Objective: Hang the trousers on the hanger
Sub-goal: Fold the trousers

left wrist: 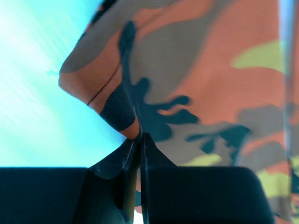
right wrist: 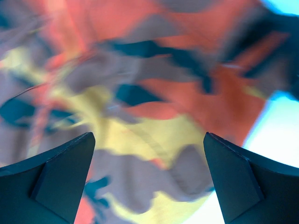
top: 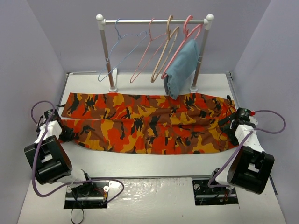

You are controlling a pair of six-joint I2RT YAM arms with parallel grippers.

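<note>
Left claw [left wrist: 139, 137] pinching trousers [top: 149, 125] hem corner.

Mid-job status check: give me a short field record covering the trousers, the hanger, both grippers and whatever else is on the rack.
trousers: spread flat along the table, not on any hanger
hanger: light-blue wire, hooked at the left end of the rack, bare
left gripper: shut on the trousers' left-end edge
right gripper: open over the trousers' right end, holding nothing
rack also holds: two pink hangers, a tan hanger, a light-blue garment at the right
</note>
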